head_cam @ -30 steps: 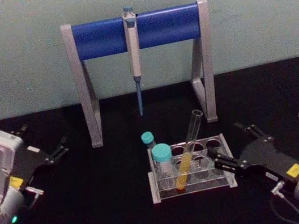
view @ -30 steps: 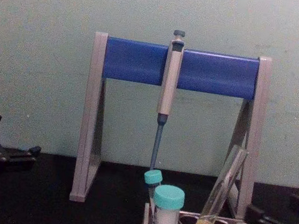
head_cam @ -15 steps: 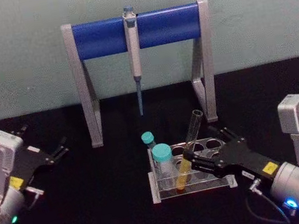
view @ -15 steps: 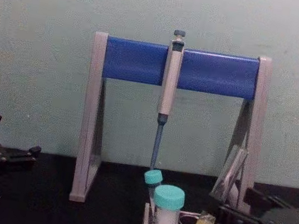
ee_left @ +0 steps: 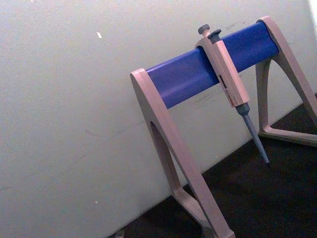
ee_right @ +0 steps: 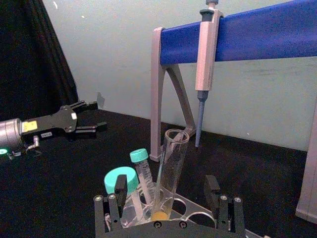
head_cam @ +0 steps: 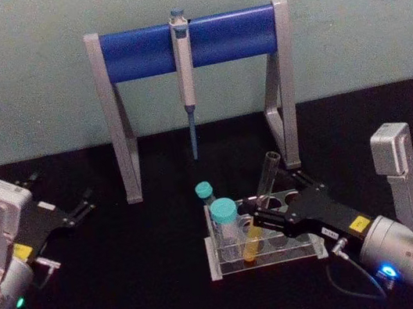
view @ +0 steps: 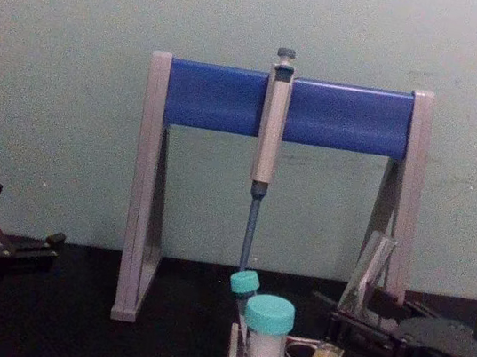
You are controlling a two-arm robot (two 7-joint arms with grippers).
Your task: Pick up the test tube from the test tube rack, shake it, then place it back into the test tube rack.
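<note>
Desk: Grippers first. Where are they?

Photographer: Right gripper (head_cam: 256, 216) reaches in low over the test tube rack (head_cam: 283, 254) from the robot's right. Its fingers are spread wide, one on each side of the test tube (head_cam: 267, 177). The right wrist view shows bare space between the glass and either finger, so nothing is grasped.

Desk: And the tube itself?

Photographer: It stands in the rack, in a hole toward the left end, just beside the white teal-capped vial (head_cam: 224, 216). It tilts, its open mouth leaning to the robot's right and toward the wall, and it rises well above the rack's top plate. Yellow liquid (head_cam: 251, 248) fills its lower part, below the gripper's fingers.

Desk: Left arm?

Photographer: Left gripper (head_cam: 61, 188) hangs over the black table (head_cam: 158, 289) at the far left, well apart from the rack, fingers parted and holding nothing.

Desk: Anything else for the caption?

Photographer: A thin teal-capped tube (head_cam: 204, 192) sits in the rack just behind the vial. Behind the rack a grey-and-blue pipette stand (head_cam: 142, 52) stands against the pale wall, with one pipette (head_cam: 184, 63) hanging from its bar, tip down.
</note>
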